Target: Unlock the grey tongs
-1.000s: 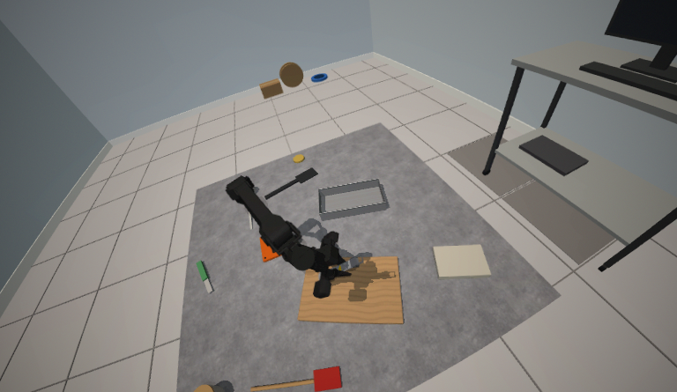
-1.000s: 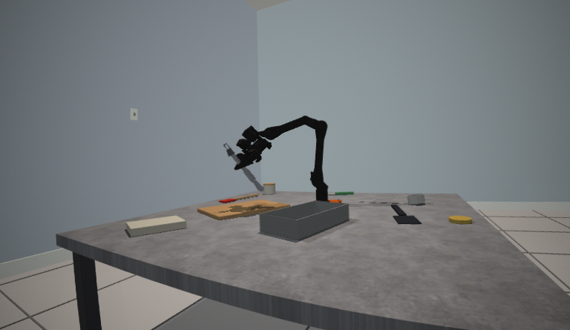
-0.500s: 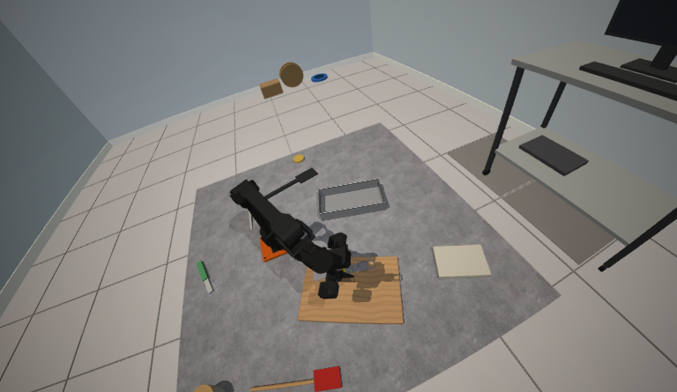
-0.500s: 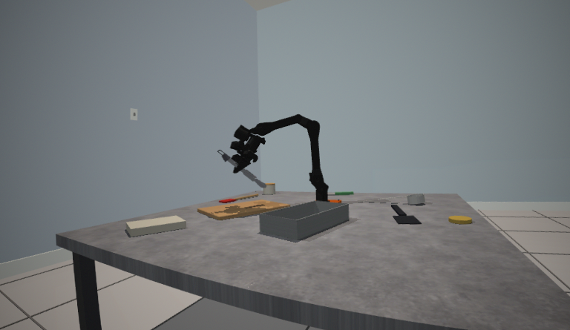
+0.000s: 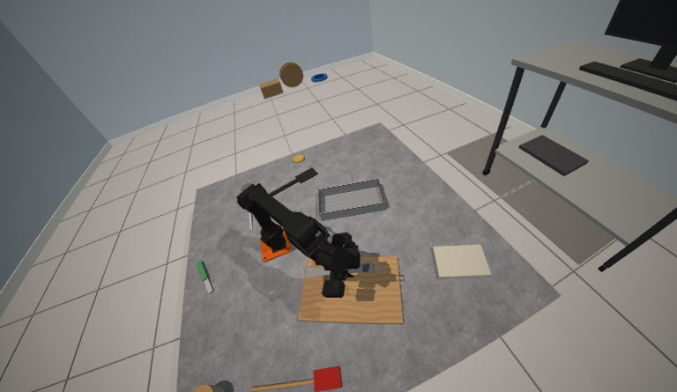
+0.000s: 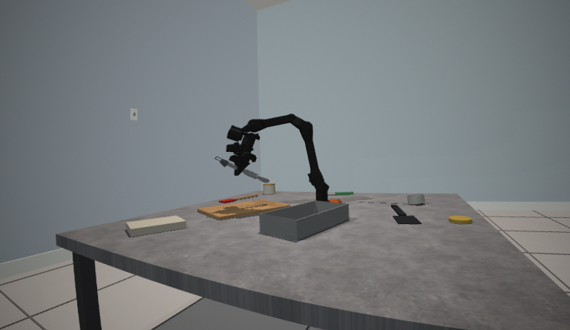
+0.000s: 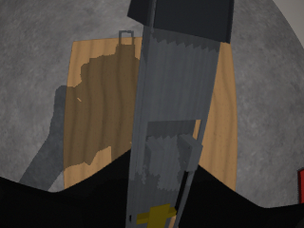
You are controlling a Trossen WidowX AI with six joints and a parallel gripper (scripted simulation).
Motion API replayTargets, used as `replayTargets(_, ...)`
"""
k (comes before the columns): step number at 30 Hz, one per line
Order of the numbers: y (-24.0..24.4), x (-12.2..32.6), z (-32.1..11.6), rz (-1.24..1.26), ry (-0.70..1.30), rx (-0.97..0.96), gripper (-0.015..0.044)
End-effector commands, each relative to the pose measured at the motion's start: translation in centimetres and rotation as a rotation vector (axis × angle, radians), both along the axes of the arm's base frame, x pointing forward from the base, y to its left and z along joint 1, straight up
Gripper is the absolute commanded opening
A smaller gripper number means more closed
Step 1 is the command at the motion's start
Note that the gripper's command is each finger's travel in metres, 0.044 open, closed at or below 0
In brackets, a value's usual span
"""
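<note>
The grey tongs (image 5: 315,271) (image 6: 251,172) (image 7: 178,81) are in the air above the wooden board (image 5: 349,314) (image 6: 213,213) (image 7: 222,119). My gripper (image 5: 347,274) (image 6: 240,172) (image 7: 156,158) is shut on them around their middle. They slant: the end with the wire loop and dark block is higher, and the other end is lower, on the arm-base side. The arms look close together; whether the lock is on cannot be told. The lower end is cut off in the wrist view. The grey roasting tin (image 5: 353,213) (image 6: 277,228) stands beside the board, with nothing across it.
A cream block (image 5: 461,261) (image 6: 155,226) lies beyond the board. A red-headed tool (image 5: 327,378) (image 6: 227,200), a green-handled tool (image 5: 201,270) (image 6: 344,193), a black spatula (image 5: 306,174) (image 6: 406,219) and a yellow disc (image 5: 298,159) (image 6: 460,219) lie around the arm.
</note>
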State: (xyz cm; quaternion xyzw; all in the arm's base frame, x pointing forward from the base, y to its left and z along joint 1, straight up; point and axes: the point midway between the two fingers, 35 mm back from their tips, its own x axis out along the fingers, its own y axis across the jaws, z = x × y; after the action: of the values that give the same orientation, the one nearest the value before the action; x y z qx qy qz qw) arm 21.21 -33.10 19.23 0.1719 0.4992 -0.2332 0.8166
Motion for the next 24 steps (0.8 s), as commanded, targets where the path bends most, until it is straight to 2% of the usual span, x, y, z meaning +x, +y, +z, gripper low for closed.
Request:
replayTargets(1,0.0,0.1,0.0,0.015,0.055,0.017,-0.015)
replayTargets(24,1.6,-0.3,-0.2,0.099,0.397,0.156,-0.015)
